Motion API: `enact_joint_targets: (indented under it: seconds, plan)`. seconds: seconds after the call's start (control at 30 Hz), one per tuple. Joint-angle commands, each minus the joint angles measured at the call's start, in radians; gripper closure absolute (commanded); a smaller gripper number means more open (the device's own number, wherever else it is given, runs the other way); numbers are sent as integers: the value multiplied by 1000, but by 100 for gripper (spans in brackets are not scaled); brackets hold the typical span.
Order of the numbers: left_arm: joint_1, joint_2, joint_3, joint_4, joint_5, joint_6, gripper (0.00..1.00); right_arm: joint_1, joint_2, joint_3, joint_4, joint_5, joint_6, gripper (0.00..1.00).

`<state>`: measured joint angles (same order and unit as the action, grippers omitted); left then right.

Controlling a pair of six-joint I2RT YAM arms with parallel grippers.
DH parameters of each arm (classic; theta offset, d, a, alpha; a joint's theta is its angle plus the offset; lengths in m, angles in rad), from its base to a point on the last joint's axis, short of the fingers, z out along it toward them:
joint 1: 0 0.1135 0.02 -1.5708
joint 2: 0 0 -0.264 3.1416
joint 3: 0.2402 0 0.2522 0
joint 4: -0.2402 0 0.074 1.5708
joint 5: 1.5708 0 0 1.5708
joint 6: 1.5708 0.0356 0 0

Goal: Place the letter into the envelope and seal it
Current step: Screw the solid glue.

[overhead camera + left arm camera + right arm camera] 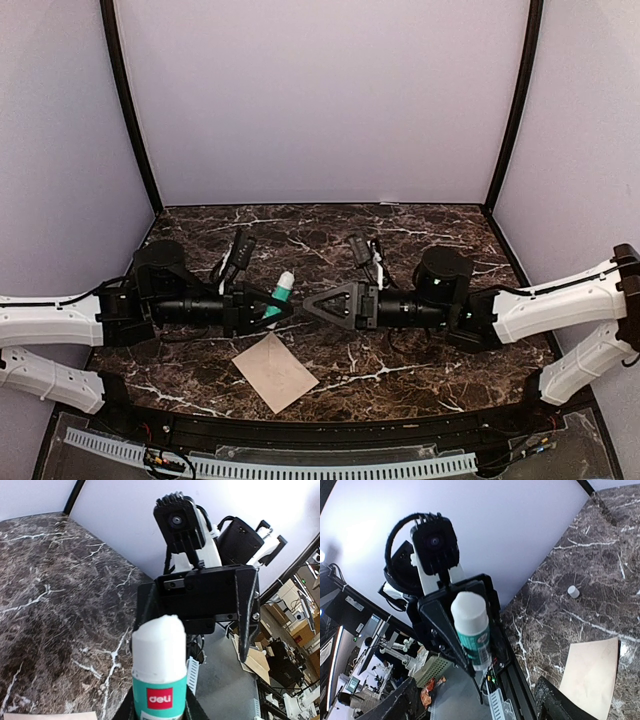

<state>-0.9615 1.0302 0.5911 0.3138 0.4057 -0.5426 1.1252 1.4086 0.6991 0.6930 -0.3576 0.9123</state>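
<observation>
Uncapped white-and-teal glue stick [282, 295] clamped in left jaws; right jaws apart; cream paper envelope [275, 372] lies flat; gluing, sealing seemingly remain.

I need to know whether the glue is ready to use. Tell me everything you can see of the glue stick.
The glue stick is a plastic-looking cylinder with a teal label, a red "deli" logo and a white, slightly uneven top that looks like bare glue, uncapped. It hangs above the table, top tilted rearward, its lower body clamped in the left tool. The open right tool faces it without touching.
</observation>
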Motion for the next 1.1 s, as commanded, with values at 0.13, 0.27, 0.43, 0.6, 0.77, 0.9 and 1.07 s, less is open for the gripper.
enact_joint_targets:
  seconds: [0.13,0.27,0.43,0.6,0.77,0.9,1.07]
  plan:
    - [-55,64,90,111,42,32,100,15,-32,41,57,105,-39,28]
    - [-58,92,92,129,49,22,100,31,-4,84,54,98,-54,38]
    - [-61,119,95,126,55,14,100,42,22,105,64,91,-54,50]
    - [-60,128,89,136,61,8,100,43,47,117,69,83,-44,60]
    - [-60,134,91,133,62,9,100,43,61,116,80,83,-27,74]
    - [-60,134,91,108,47,18,92,42,57,103,73,122,-6,90]
    - [-60,82,96,-9,-81,69,32,37,26,111,-36,213,-6,95]
